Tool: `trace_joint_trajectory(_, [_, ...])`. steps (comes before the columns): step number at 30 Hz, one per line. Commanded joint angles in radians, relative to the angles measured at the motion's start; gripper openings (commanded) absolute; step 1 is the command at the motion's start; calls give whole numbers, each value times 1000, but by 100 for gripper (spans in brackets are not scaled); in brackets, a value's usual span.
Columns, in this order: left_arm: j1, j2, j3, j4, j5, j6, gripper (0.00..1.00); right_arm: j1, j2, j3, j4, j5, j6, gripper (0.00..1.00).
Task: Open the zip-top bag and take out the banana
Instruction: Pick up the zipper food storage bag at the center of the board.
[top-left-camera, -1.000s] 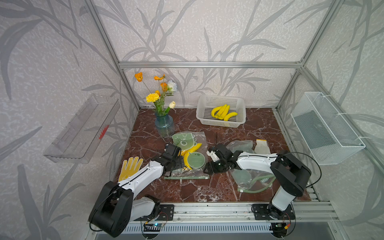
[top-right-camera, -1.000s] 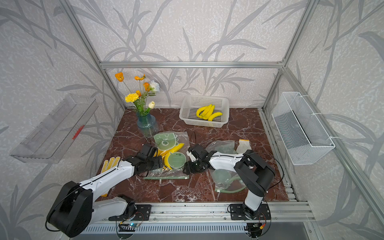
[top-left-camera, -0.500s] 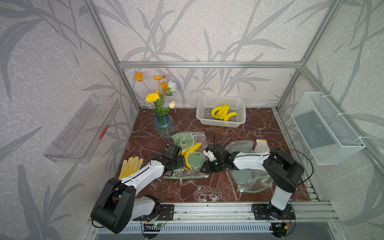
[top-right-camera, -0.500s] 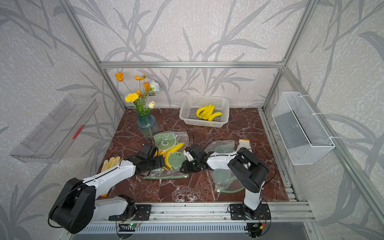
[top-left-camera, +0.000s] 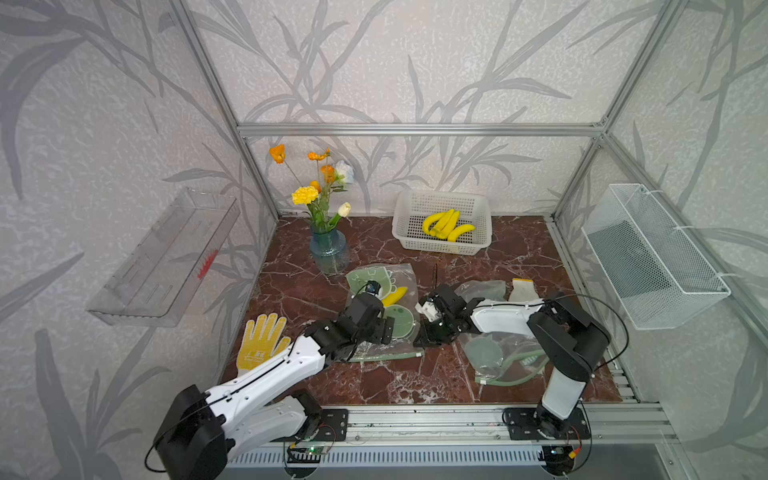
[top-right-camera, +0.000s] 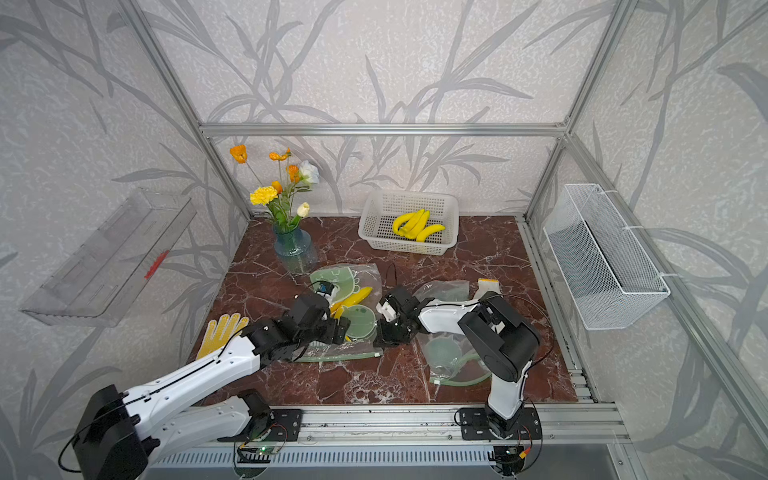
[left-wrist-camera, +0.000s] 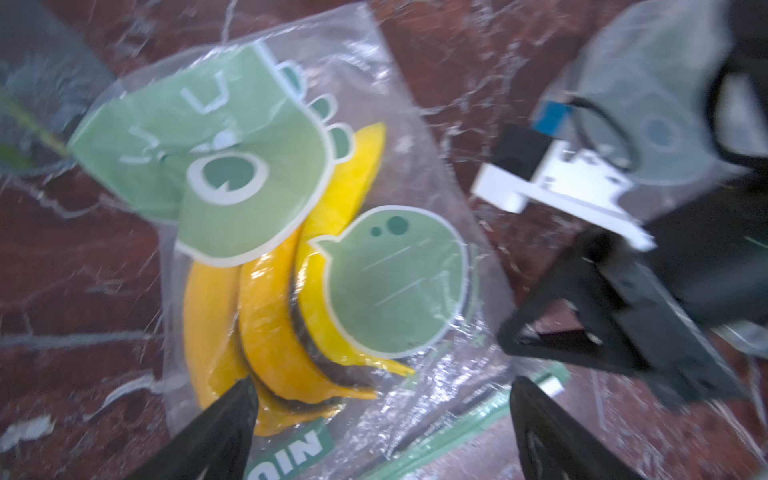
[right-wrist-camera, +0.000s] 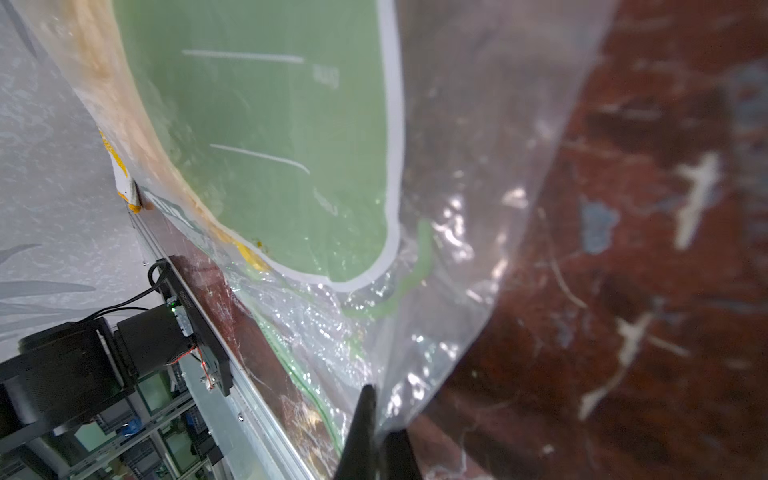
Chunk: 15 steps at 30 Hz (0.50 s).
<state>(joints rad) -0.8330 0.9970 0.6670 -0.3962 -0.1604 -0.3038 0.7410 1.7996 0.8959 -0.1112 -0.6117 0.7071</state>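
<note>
The clear zip-top bag (top-left-camera: 374, 278) with green dinosaur prints lies mid-table, in both top views (top-right-camera: 338, 278). The yellow banana (top-left-camera: 395, 296) (left-wrist-camera: 274, 311) lies inside it. My left gripper (top-left-camera: 376, 332) (left-wrist-camera: 382, 384) hovers open over the bag's zip end, one finger on each side of the banana's stem end. The green zip strip (left-wrist-camera: 478, 419) runs between its fingers. My right gripper (top-left-camera: 424, 338) (right-wrist-camera: 380, 415) is shut on the bag's clear side edge near the zip, and the film (right-wrist-camera: 457, 208) is stretched up from its tips.
A white basket (top-left-camera: 442, 245) of bananas stands at the back. A blue vase (top-left-camera: 328, 253) with flowers stands left of it. A yellow glove (top-left-camera: 259, 340) lies front left. Other plastic bags (top-left-camera: 498, 357) lie under my right arm. A wire basket (top-left-camera: 652, 257) hangs on the right wall.
My right gripper has closed on the film at the bag's edge. The left gripper has risen and opened over the zip end.
</note>
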Motion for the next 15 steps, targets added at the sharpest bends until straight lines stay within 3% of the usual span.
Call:
trace_joint_trajectory(1, [-111, -10, -21, 8, -92, 163, 91, -31, -43, 12, -50, -71, 1, 2])
trace_joint_trajectory(5, [-300, 68, -18, 72, -208, 275, 88, -60, -52, 5, -53, -134, 0, 2])
trace_joint_trajectory(15, [-533, 368, 80, 55, -446, 431, 83, -103, -87, -20, -58, -196, -15, 0])
